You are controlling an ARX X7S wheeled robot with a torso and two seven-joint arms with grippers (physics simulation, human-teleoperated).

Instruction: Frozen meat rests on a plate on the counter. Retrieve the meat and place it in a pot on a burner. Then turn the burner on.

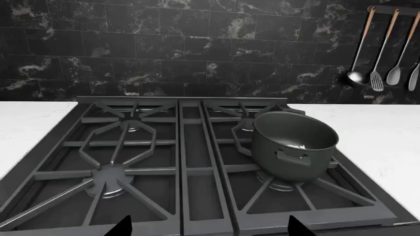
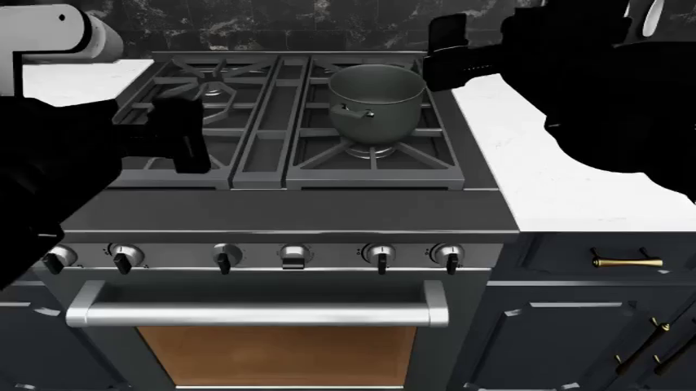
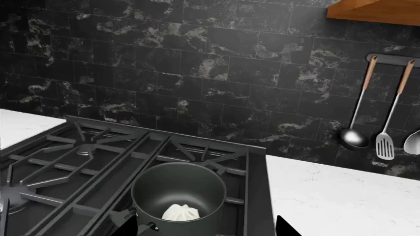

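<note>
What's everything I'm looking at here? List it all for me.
pot: one, dark grey, on the stove's front right burner
frozen meat: one whitish lump, inside the pot
stove: one, dark grates, six knobs along the front, oven door below
counter: white marble-look, either side of the stove
hanging utensils: four showing in the left wrist view, silvery with wooden handles, on a wall rail right of the stove
cabinets: dark navy, brass handles, below the counter
left gripper: open, before the stove's front edge
right gripper: open, higher than the pot, in front and to the right of it
</note>
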